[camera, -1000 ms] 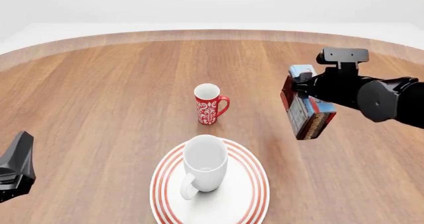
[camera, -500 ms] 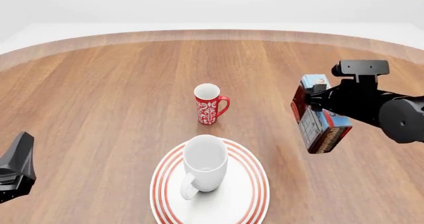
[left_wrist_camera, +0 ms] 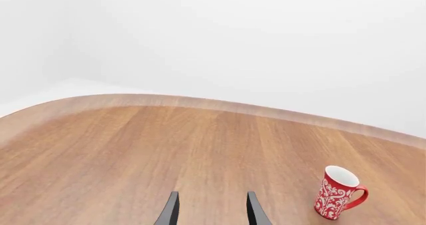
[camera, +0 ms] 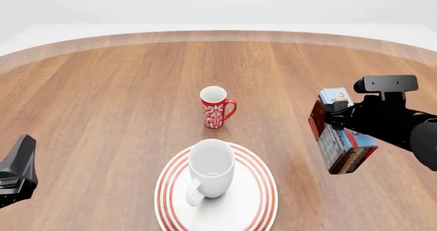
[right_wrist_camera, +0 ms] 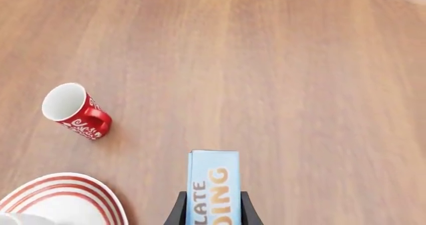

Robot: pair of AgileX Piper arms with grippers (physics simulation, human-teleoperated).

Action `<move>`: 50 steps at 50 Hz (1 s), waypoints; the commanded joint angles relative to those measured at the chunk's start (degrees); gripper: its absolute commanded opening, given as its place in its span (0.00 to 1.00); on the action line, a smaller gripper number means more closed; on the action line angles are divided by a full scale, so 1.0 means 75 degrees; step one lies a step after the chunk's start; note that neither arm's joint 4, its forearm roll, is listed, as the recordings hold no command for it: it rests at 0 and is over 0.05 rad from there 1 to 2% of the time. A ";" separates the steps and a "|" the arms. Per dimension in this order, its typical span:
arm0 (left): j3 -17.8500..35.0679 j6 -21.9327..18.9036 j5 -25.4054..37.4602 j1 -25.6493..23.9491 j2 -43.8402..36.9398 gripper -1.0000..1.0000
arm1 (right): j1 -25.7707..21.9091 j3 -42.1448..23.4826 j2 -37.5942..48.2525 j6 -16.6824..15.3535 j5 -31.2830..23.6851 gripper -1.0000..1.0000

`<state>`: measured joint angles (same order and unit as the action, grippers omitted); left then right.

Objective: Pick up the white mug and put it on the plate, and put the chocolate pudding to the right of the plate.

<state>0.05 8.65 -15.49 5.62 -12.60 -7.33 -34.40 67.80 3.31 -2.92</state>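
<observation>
Pudding carton gripped aloft, mug already seated on the plate.

Our right gripper [camera: 336,124] clenched the chocolate pudding [camera: 339,139] across its narrow sides, above the table's [camera: 102,98] right part, right of the plate [camera: 259,200] bearing the white mug [camera: 212,168]. We judged the carton light, stiff and crushable. Our left gripper [left_wrist_camera: 211,210] hung released, near the table's left edge.

A red mug [camera: 216,107] with white floral pattern stands upright on the wooden tabletop [camera: 102,103] near the middle of the front view, its loop handle pointing toward three o'clock.
</observation>
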 commanded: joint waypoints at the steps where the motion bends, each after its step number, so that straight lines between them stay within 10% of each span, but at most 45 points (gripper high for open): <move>1: 0.0000 -0.0012 0.0004 -0.0003 0.0003 1.00 | 0.0156 0.0295 -0.0406 -0.0022 -0.0171 0.00; 50: 0.0000 -0.0008 0.0006 -0.0001 0.0007 1.00 | 0.0435 0.1669 -0.0993 -0.0288 -0.0120 0.00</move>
<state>0.05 8.60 -15.45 5.61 -12.56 -4.26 -23.78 61.63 0.02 -3.61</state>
